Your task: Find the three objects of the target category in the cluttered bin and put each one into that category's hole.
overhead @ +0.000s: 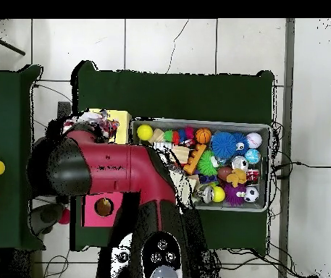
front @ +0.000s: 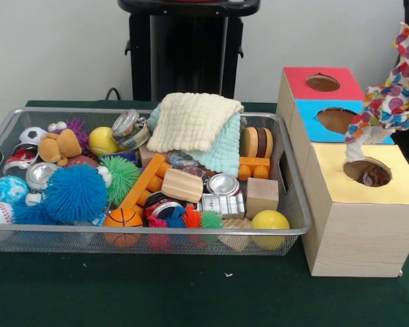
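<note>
Green cloth covers the table, and behind it stands a pale wall. On the cloth sits a wire mesh bin packed with toys and blocks. Beside it stands a row of wooden boxes, each with a round hole in a coloured top: a red-topped box farthest back, a blue-topped box in the middle, and a yellow-topped box nearest the camera.

A spotted cloth, white with red, orange and blue dots, hangs above the yellow box, and its lower end hangs just above that hole. From above, my red arm reaches over the boxes and ends where the cloth shows. My hand is closed on the cloth.

Inside the bin, a cream waffle cloth lies folded on a pale mint cloth near the back wall. Near the front are a fuzzy blue ball, a small basketball, a yellow ball, a silver can and a plain wooden cube. A brown plush toy sits at the back left.
</note>
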